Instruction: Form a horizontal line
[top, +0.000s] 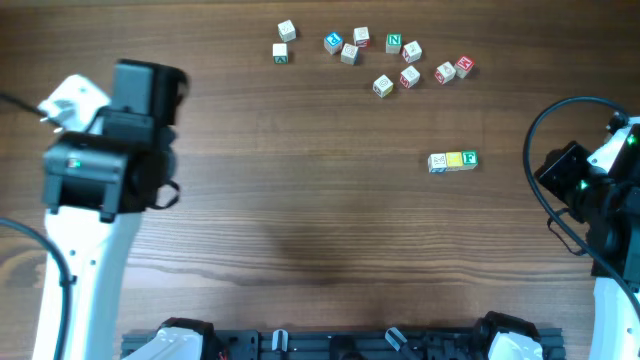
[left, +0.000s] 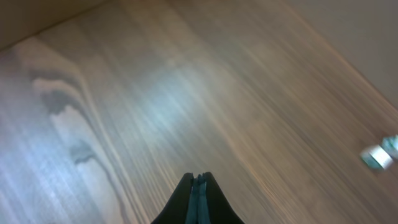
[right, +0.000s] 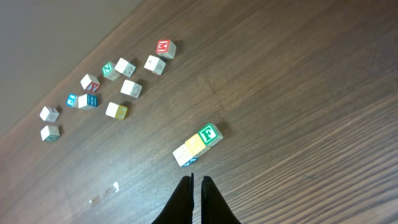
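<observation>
The horizontal line lies on the right part of the wooden table: a pale whitish cube, a yellow cube and a green F cube, touching side by side. In the right wrist view the row lies just beyond my right gripper, which is slightly open, empty and clear of it. My left gripper is shut and empty above bare wood at the far left, well away from the row.
Several loose letter cubes are scattered along the far edge of the table; they also show in the right wrist view. A blurred pale cube shows at the right edge of the left wrist view. The left arm and the right arm stand at the sides.
</observation>
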